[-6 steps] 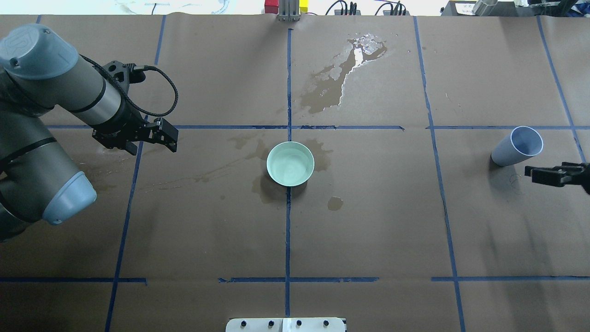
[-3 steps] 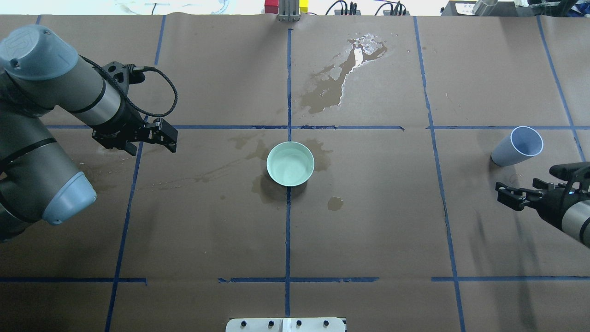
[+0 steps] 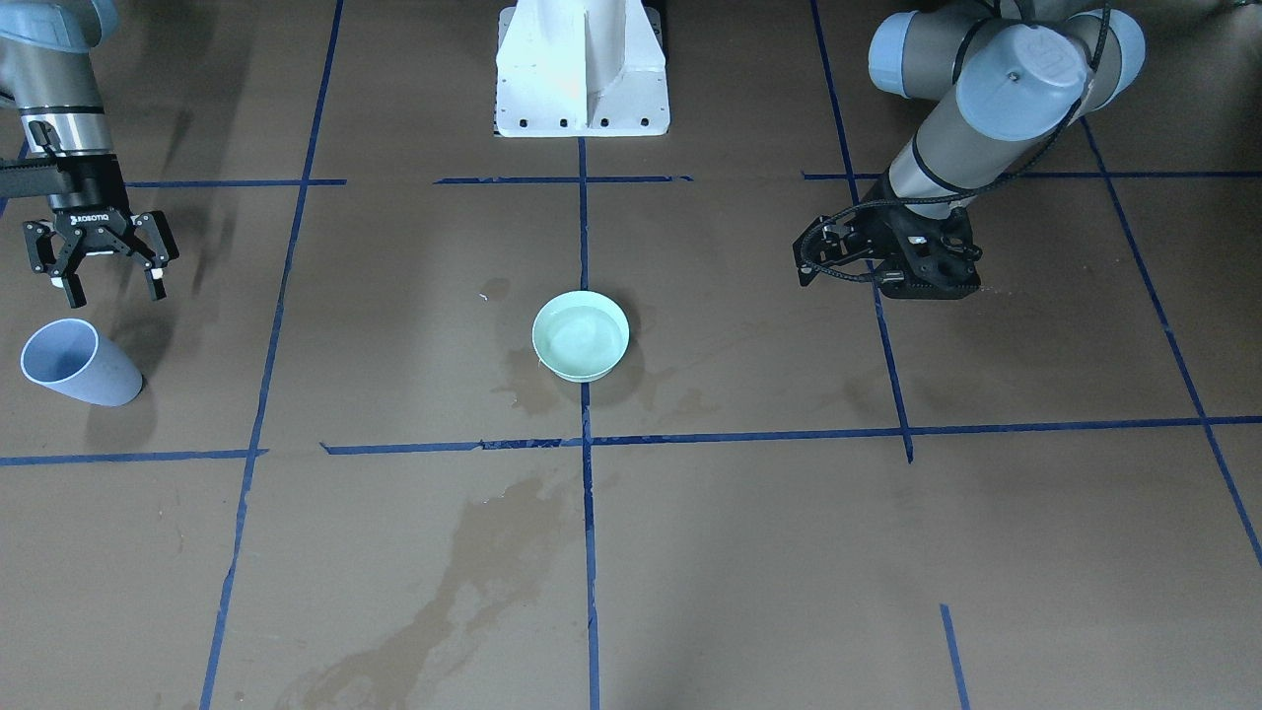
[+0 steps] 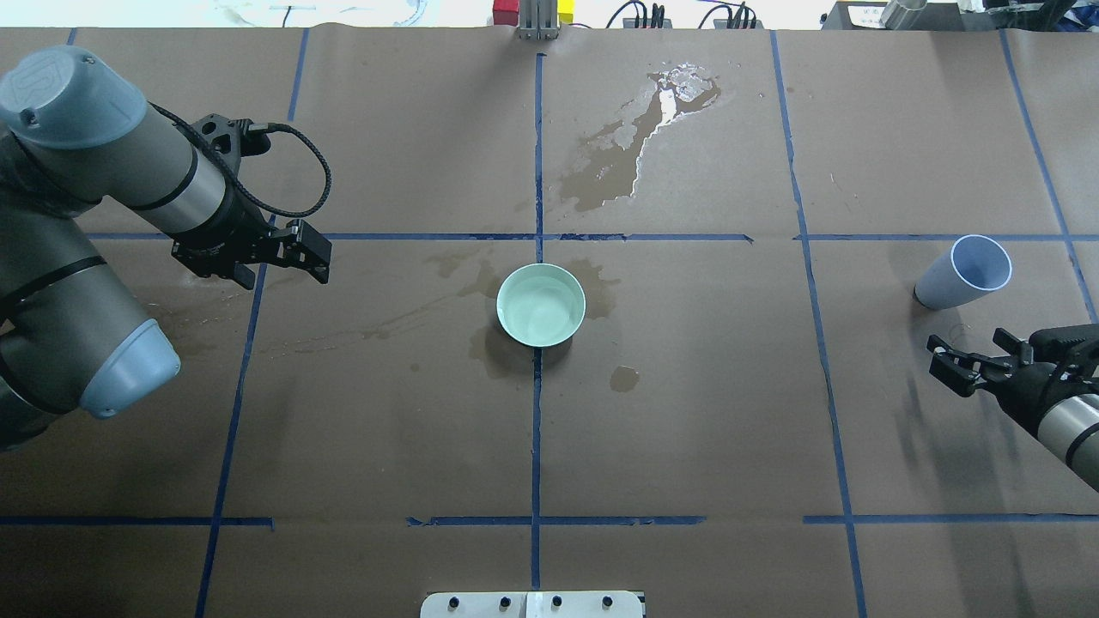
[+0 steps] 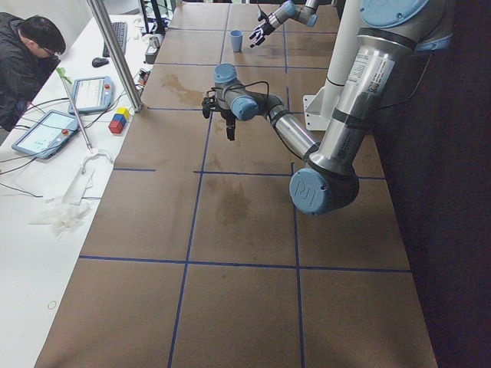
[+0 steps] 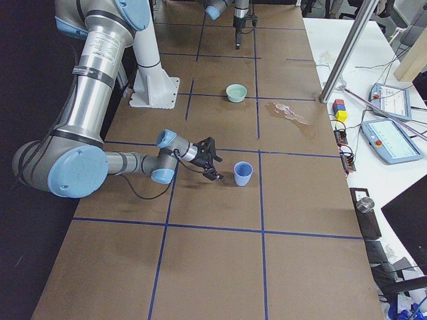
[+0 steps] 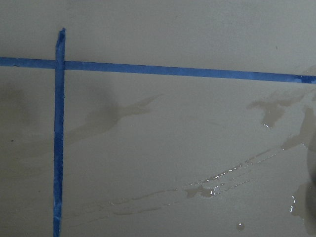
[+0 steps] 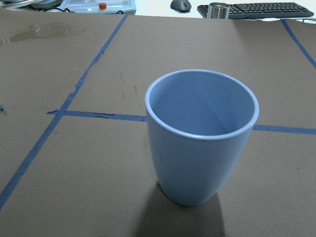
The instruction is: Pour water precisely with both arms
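Note:
A mint-green bowl (image 4: 541, 305) (image 3: 581, 335) holds clear water at the table's centre. A pale blue cup (image 4: 962, 273) (image 3: 74, 363) (image 8: 202, 138) stands upright at the right end, and its inside looks empty. My right gripper (image 4: 946, 366) (image 3: 111, 293) is open and holds nothing. It hovers a short way from the cup on the robot's side, apart from it. Over a blue tape crossing well left of the bowl, my left gripper (image 4: 324, 262) (image 3: 804, 261) looks open and empty. Its wrist view shows only wet paper (image 7: 217, 182).
Brown paper with blue tape lines covers the table. A glinting puddle (image 4: 661, 112) lies beyond the bowl, with darker stains around the bowl. The white pedestal (image 3: 582, 69) stands at the robot's side. A person (image 5: 27, 61), tablets and a metal pole (image 5: 115, 54) are at the far side table.
My right gripper has moved down and turned, so more of its arm shows. The left arm, bowl and cup have not moved.

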`<state>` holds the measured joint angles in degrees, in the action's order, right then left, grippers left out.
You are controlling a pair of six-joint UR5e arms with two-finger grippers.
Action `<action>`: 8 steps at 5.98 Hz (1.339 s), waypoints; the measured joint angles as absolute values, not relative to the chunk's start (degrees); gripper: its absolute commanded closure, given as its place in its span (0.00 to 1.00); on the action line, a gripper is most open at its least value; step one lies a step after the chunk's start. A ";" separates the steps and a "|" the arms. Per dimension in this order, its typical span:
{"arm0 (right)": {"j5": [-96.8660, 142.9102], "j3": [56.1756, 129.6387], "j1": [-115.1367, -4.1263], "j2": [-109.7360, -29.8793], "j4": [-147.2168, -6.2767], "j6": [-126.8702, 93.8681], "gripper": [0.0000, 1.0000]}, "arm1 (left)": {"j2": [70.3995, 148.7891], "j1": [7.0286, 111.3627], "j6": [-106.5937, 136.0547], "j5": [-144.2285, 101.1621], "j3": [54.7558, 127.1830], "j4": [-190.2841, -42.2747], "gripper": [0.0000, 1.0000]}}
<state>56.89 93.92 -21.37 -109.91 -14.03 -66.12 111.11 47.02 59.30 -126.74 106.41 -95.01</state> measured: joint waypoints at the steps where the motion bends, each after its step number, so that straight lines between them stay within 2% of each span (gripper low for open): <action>1: 55.28 91.75 -21.34 -108.31 -12.72 -65.53 0.01 | 111.12 47.02 59.32 -126.74 106.43 -95.01 0.00; 5: 52.84 89.18 -24.33 -104.50 -12.14 -60.51 0.00 | 111.18 47.02 59.28 -126.74 106.40 -95.01 0.00; 8: 53.12 83.63 -28.41 -99.57 -11.95 -58.50 0.01 | 111.18 47.02 59.32 -126.74 106.59 -95.01 0.00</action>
<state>53.12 83.63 -28.41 -99.57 -11.95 -58.50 111.18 47.02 59.32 -126.74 106.59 -95.01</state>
